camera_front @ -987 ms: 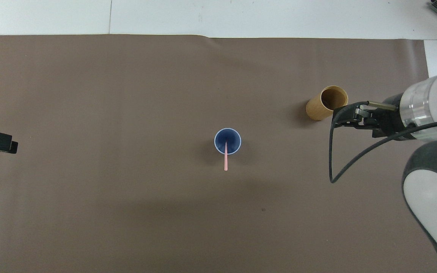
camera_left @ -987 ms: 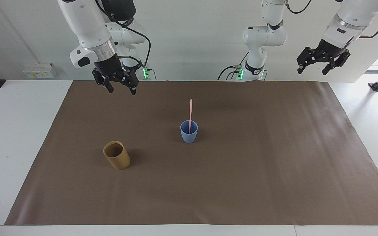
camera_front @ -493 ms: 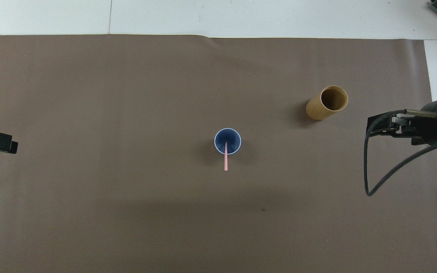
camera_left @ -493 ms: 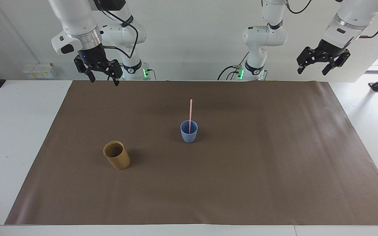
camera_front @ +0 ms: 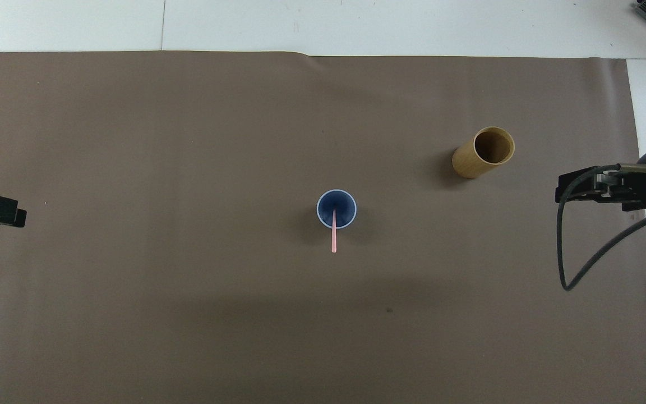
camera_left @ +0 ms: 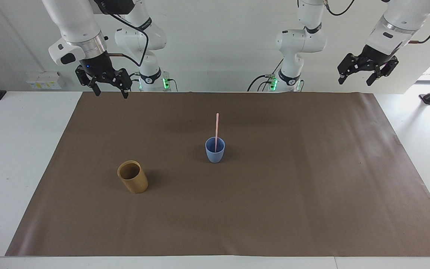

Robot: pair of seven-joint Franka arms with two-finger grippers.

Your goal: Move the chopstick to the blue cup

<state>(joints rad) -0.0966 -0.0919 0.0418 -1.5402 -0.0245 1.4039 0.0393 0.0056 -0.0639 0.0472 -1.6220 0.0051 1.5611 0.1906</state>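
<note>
One pale pink chopstick [camera_left: 217, 127] is seen standing in the blue cup [camera_left: 215, 150] at the centre of the frame, its lower end inside the cup and its upper end leaning toward the robots. The transfer is therefore judged to be complete, and the step in hand is judged to be the clearing of the arms; no further grasp is called for, only that the cup be left undisturbed. The right gripper [camera_left: 109, 89] is held in the air at the upper left of the facing view, over the edge of the brown mat [camera_left: 274, 209]; its fingers are spread wide and nothing is held between them. The left gripper [camera_left: 357, 76] waits at the upper right of that view, likewise spread wide and empty. Both grippers are well apart from the cup and chopstick. The tan cup [camera_left: 133, 176] stands empty at the lower left of centre, toward the right arm's end of the table.
</note>
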